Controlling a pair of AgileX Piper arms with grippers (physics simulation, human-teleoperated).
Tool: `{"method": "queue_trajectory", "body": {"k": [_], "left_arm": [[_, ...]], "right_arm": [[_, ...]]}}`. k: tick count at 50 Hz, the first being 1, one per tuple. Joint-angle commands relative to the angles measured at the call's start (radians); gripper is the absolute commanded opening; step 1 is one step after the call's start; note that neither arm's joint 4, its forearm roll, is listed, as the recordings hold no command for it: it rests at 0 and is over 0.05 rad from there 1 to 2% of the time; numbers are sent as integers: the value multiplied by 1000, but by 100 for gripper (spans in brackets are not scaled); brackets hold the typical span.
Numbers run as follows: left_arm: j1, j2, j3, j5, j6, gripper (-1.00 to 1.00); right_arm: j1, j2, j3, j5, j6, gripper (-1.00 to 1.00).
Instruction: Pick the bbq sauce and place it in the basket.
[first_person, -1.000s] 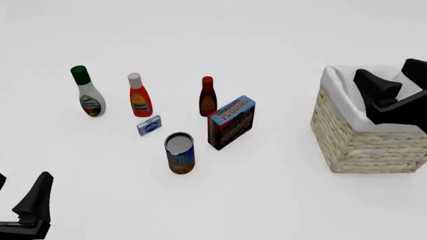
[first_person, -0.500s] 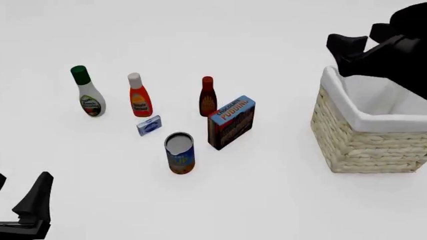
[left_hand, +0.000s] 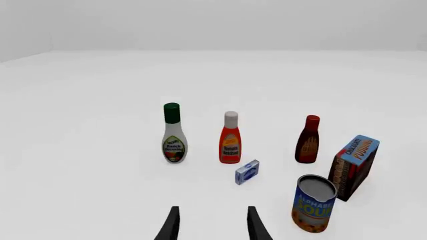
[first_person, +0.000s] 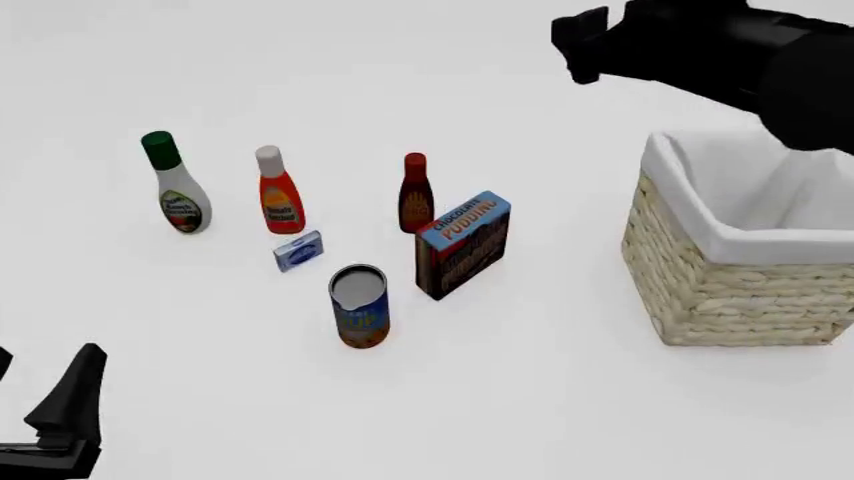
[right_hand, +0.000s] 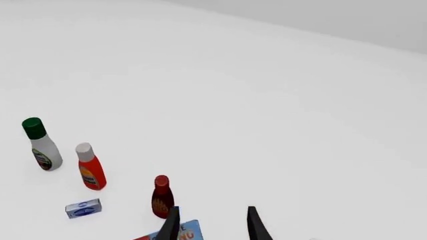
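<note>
Observed bbq sauce upright on table, just behind chocolate pudding box, right of orange-red bottle, well apart from basket at right. Noted soup can in front of box. Found right gripper raised beyond the basket, jaws apart, empty. Found left gripper low at near left, jaws apart, empty.

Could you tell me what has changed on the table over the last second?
The right arm rose from over the basket and swung left and away from it, toward the bottles; its gripper is open and empty. The bbq sauce, the other groceries and the left gripper stayed put.
</note>
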Motion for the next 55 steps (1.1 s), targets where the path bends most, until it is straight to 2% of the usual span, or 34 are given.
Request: {"method": "queue_trajectory", "body": {"k": [1,10,17,19,26,28,30,31,40,41,48,55], "left_arm": [[0,0,0,0,0,100],[0,0,0,0,0,100],[0,0,0,0,0,100],[0,0,0,0,0,100],[0,0,0,0,0,100],[0,0,0,0,0,100],[0,0,0,0,0,100],[0,0,0,0,0,100],[0,0,0,0,0,100],[0,0,0,0,0,100],[0,0,0,0,0,100],[0,0,0,0,0,100]], "right_arm": [[42,131,-141,47,4,100],[71,188,-209,85,9,100],[106,252,-312,141,5,100],[114,282,-362,171,36,100],[124,365,-445,217,45,100],[126,399,-491,243,73,100],[128,433,-533,270,63,100],[126,450,-558,285,76,100],[122,551,-703,359,69,100],[124,580,-740,379,53,100],[116,661,-845,434,60,100],[113,770,-998,533,45,100]]}}
